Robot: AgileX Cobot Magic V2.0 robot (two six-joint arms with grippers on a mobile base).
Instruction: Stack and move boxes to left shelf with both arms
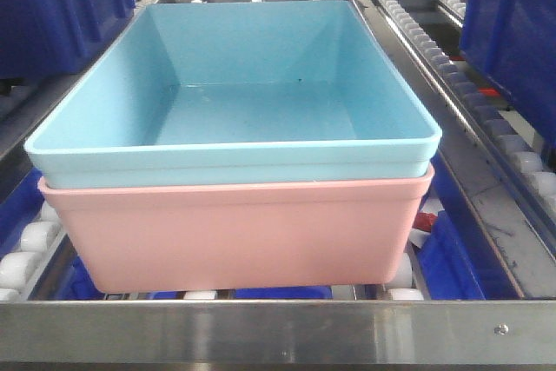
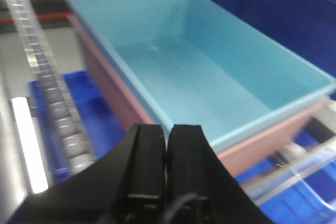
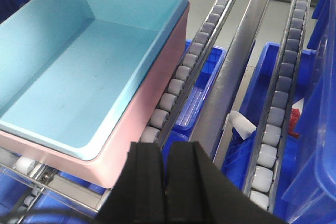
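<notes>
The light blue tub point(image 1: 234, 84) sits nested in the salmon pink tub point(image 1: 234, 232), its rolled rim resting just above the pink one's rim, and the pair stands on the roller rails of the steel shelf point(image 1: 261, 329), square to the front bar. Both tubs look empty, so the stack should be light; the thin plastic walls are probably stiff enough along the rim but would flex if squeezed mid-wall, and the smooth sides look slippery for a flat pad. The better hold, in my judgement, is at the two short ends, under or against the doubled rims, one arm on each side so the load stays level and the blue tub cannot lift out of the pink one. On small white rollers point(image 3: 181, 74) the stack may roll away under a one-sided push, so both sides should be met together. The left gripper point(image 2: 166, 156) hangs short of the tubs' near left corner with its black fingers pressed together, pinching nothing. The right gripper point(image 3: 165, 174) is likewise closed on nothing, held back in front of the shelf, short of the tubs' near right corner. Dark blue crates point(image 1: 512, 32) crowd both sides, leaving little room for approach.
</notes>
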